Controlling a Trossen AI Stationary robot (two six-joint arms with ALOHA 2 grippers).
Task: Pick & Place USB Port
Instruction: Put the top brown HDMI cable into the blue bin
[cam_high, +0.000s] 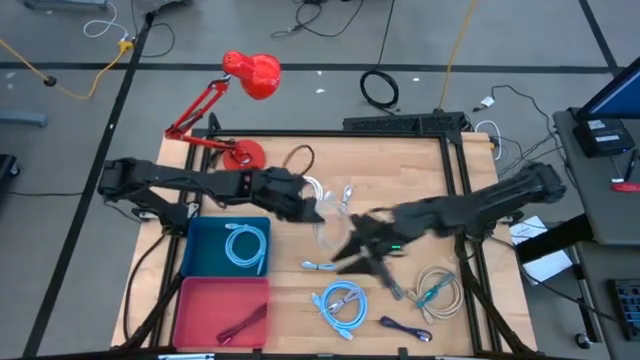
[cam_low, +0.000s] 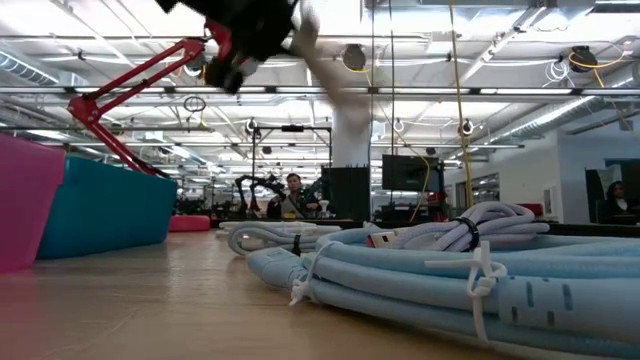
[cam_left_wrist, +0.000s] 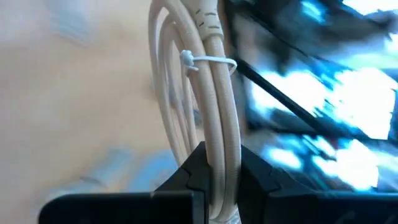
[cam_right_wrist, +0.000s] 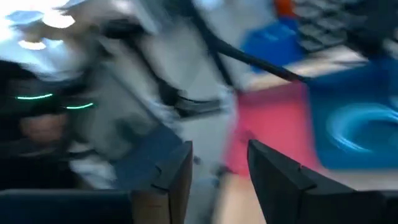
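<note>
The left tool (cam_left_wrist: 214, 180) is clenched on a white coiled cable (cam_left_wrist: 205, 106), tied with a white zip tie; the coil stands up between its fingers above mid-bench, just beyond the blue bin (cam_high: 205, 240). The right tool (cam_right_wrist: 217, 168) stands released, nothing between its fingers, just beside the left tool over the bench centre. On the wooden bench (cam_high: 400, 160) lie a light blue cable bundle (cam_high: 342, 303) and a red bin (cam_high: 200, 305). Beyond stands a red desk lamp (cam_high: 250, 75).

A robotics lab or workshop. Ceiling pipes (cam_low: 470, 95), monitors (cam_low: 408, 172) and seated people (cam_low: 292, 192) fill the hall behind the wooden table (cam_high: 400, 170); cables (cam_high: 380, 88) trail across the floor.
</note>
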